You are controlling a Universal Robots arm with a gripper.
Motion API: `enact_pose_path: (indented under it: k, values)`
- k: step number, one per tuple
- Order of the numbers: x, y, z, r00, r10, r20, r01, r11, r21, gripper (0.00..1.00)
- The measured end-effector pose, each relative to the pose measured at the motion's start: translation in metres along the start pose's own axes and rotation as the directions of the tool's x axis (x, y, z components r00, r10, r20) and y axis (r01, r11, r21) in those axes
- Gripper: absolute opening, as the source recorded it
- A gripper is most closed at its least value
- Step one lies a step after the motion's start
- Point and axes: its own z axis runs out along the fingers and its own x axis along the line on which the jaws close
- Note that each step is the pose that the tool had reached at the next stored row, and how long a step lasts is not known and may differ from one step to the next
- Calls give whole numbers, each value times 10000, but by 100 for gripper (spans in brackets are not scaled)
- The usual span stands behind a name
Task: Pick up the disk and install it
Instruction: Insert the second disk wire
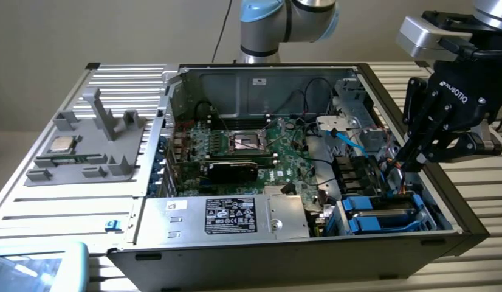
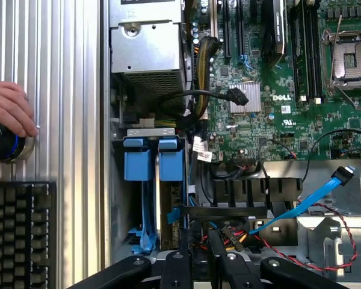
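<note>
Disk (image 1: pixel 382 214): silver-grey slab in bright blue bracket, seated in drive bay at open computer case (image 1: pixel 445 207) front corner, exterior view's right. Gripper (image 1: pixel 413 159): black fingers nearly together, holding nothing, hovering above bay.

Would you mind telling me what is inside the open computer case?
Inside the computer case are a green motherboard, a silver power supply, blue drive brackets and a blue cable. Whatever lies beneath the power supply and brackets is covered.
</note>
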Motion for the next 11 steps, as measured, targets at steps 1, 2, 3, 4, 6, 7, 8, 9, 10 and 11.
enact_pose_path:
  k: [1, 2, 3, 4, 6, 7, 8, 9, 10, 11]
  values:
    - [0, 0, 0, 10000, 0, 0, 0, 10000, 0, 24]
    - [0, 0, 0, 10000, 0, 0, 0, 10000, 0, 24]
    - [0, 0, 0, 10000, 0, 0, 0, 10000, 0, 22]
    - [0, 0, 0, 10000, 0, 0, 0, 10000, 0, 15]
    - [0, 0, 0, 10000, 0, 0, 0, 10000, 0, 11]
    - [0, 0, 0, 10000, 0, 0, 0, 10000, 0, 11]
    - [0, 0, 0, 10000, 0, 0, 0, 10000, 0, 11]
    - [0, 0, 0, 10000, 0, 0, 0, 10000, 0, 11]
    - [0, 0, 0, 10000, 0, 0, 0, 10000, 0, 11]
    - [0, 0, 0, 10000, -1, 0, 1, 10000, 0, 11]
